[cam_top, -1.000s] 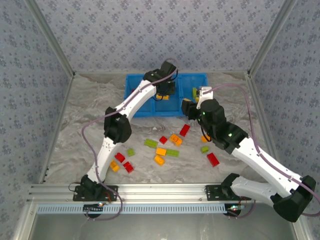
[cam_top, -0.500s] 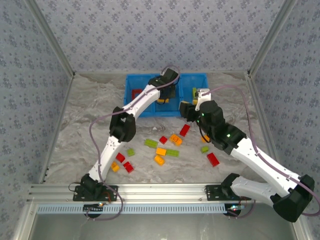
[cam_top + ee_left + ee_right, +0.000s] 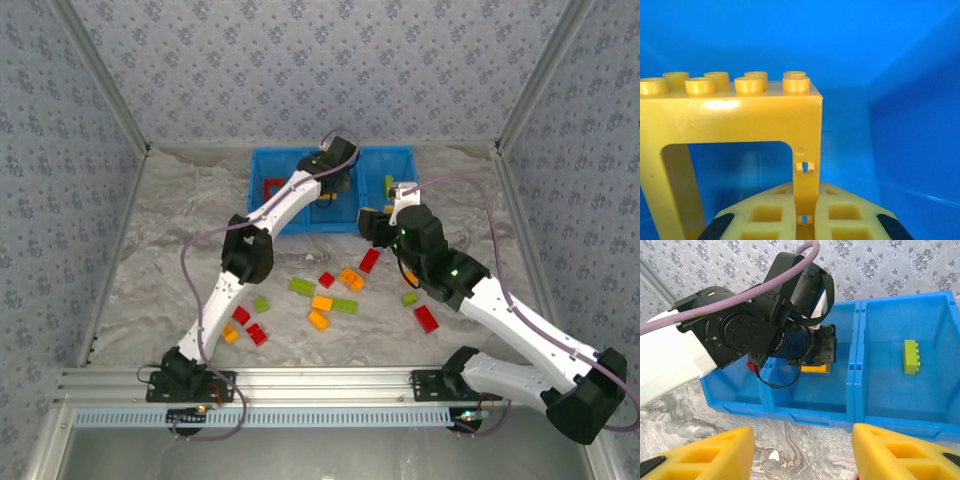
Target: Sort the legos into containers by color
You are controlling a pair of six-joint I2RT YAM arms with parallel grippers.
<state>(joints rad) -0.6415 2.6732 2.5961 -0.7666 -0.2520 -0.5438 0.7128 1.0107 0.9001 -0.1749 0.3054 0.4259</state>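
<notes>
My left gripper (image 3: pixel 806 210) is shut on one leg of a yellow open-frame lego (image 3: pixel 740 115) and holds it upright inside the blue tray (image 3: pixel 900 125). From above, that gripper (image 3: pixel 335 185) sits over the tray's middle compartment (image 3: pixel 322 218). The right gripper (image 3: pixel 802 452) is open with nothing between its fingers, hovering over the table just in front of the tray (image 3: pixel 858 340). A green lego (image 3: pixel 911 356) lies in the right compartment, and a red frame (image 3: pixel 273 187) in the left one. Loose red (image 3: pixel 369 260), orange (image 3: pixel 351 279) and green (image 3: pixel 301 287) legos lie on the table.
The left arm's wrist (image 3: pixel 765 330) reaches over the tray's front wall, close ahead of my right gripper (image 3: pixel 375 215). More bricks (image 3: pixel 240 315) (image 3: pixel 426 318) lie near the left arm's base and beside the right arm. Patterned walls enclose the marbled table.
The left gripper has moved deeper into the middle compartment with the yellow frame. The right gripper has edged slightly lower.
</notes>
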